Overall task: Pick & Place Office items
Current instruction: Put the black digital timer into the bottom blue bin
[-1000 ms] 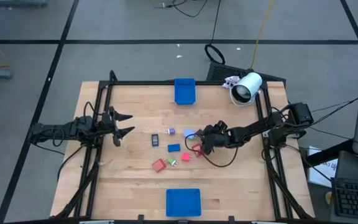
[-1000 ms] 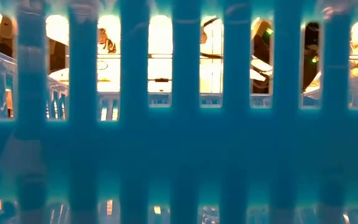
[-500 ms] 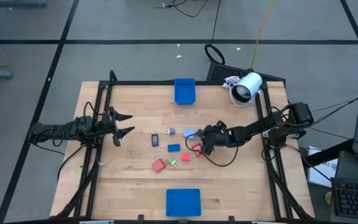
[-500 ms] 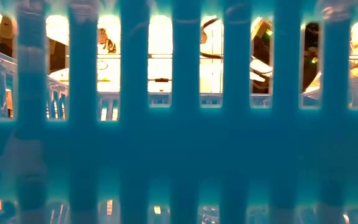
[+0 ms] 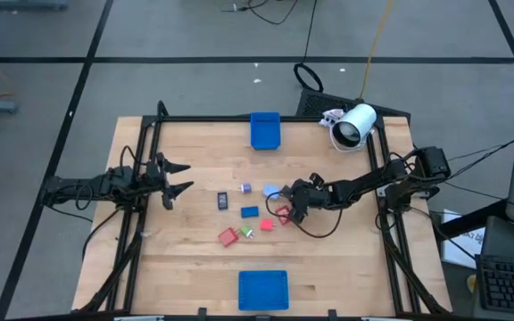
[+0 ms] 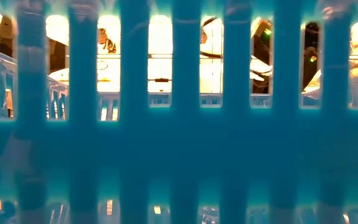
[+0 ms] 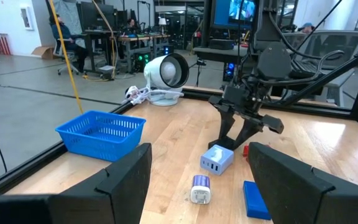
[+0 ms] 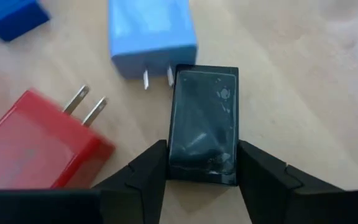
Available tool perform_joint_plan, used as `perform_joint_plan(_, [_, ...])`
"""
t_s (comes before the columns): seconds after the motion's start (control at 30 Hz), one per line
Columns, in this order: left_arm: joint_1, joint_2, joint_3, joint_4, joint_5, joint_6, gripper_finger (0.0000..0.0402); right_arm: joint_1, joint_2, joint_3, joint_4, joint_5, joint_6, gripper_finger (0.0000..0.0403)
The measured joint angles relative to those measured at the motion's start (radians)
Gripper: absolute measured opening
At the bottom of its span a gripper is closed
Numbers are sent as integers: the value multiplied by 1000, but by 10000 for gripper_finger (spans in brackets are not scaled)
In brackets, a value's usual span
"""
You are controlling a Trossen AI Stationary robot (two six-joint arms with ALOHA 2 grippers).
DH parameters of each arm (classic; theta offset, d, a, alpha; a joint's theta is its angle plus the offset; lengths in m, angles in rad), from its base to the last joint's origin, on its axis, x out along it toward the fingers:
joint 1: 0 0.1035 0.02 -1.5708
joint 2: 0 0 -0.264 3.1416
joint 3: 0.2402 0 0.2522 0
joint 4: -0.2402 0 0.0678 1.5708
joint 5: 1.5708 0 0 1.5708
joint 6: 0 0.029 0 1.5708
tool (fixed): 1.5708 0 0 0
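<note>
We see the right end effector (image 8: 202, 163) squeezing a black block (image 8: 204, 124) near the middle of the counter (image 5: 194, 263).
Only its wrist view shows the grip, with a light blue plug (image 8: 151, 38) touching the block and a red plug (image 8: 39, 146) beside it. From above, the items (image 5: 248, 212) look like tiny bits. The left end effector (image 5: 178, 178) waits open at the left side. The low view shows only blue tray (image 6: 179, 143) bars. The left wrist view also shows a blue basket (image 7: 101, 132).
</note>
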Motion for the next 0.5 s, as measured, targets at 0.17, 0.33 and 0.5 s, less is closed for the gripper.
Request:
perform_joint_plan(0.17, [0,0,0,0,0,0,271,0,-93,-1,-8,-3,-54,161])
perform_joint_plan(0.33, [0,0,0,0,0,0,271,0,-201,0,-11,1,-120,155])
perform_joint_plan(0.5, [0,0,0,0,0,0,271,6,-285,0,5,2,-165,164])
